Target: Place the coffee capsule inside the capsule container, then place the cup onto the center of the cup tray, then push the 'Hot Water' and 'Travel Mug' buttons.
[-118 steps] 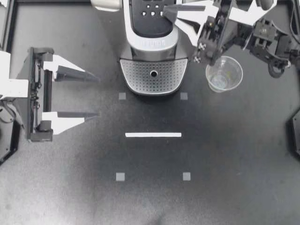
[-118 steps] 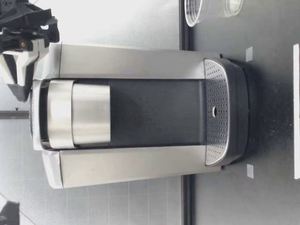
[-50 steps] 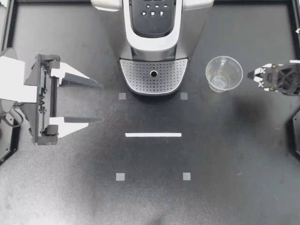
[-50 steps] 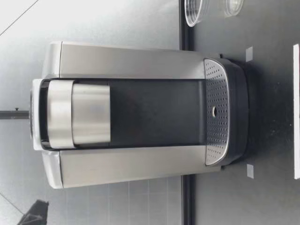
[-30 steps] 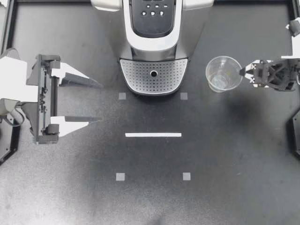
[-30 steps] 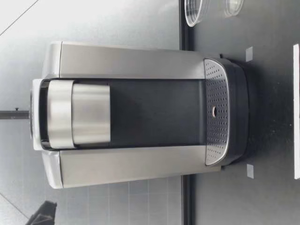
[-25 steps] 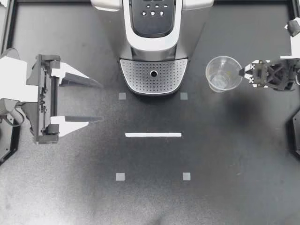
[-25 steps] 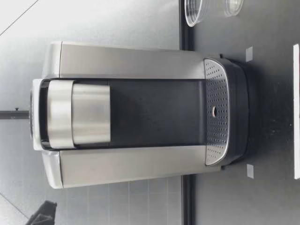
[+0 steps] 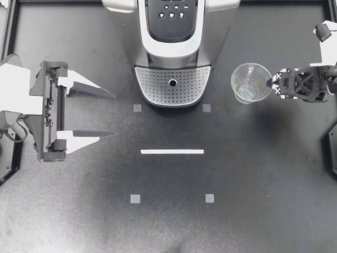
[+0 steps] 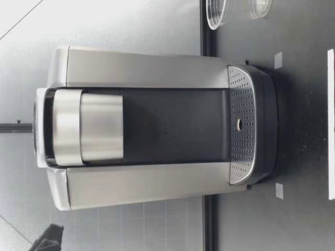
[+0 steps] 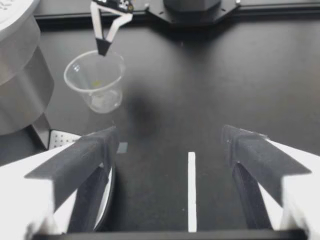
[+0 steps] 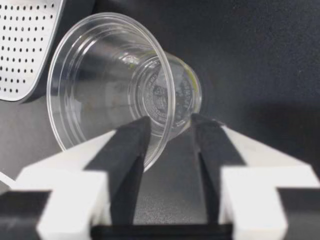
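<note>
Top view shows the cup (image 9: pixel 251 83) standing on the table (image 9: pixel 253 174) beside the coffee machine (image 9: pixel 172 37), well apart from the middle of the cup tray (image 9: pixel 152 84), which carries nothing. My right gripper (image 9: pixel 271 83) is at the cup's rim on the side away from the machine, and my left gripper (image 9: pixel 112 114) waits far from it, fingers spread wide and holding nothing. No capsule shows anywhere. Low view gives the coffee machine (image 10: pixel 146 128) with its cup tray (image 10: pixel 238 125) bare, and only a part of the cup (image 10: pixel 217 13) beyond it. Left wrist view has my left gripper (image 11: pixel 169 137) wide apart over the white tape line (image 11: pixel 191 190), with the cup (image 11: pixel 95 85) ahead and the right gripper (image 11: pixel 103 47) pointing down on its far rim. Right wrist view shows the right gripper (image 12: pixel 171 120) narrow but not closed, the thin wall of the cup (image 12: pixel 110 80) passing between the fingers (image 12: pixel 135 145); I cannot see that both touch it, so I judge it does not grip yet. The danger is in the pinch: if one finger pushes the rim before the other meets it, the light cup may tip or slide. A hard squeeze could bend the soft wall. Held by one wall only, the cup may swing and knock the machine on the way to the cup tray (image 12: pixel 25 45).
</note>
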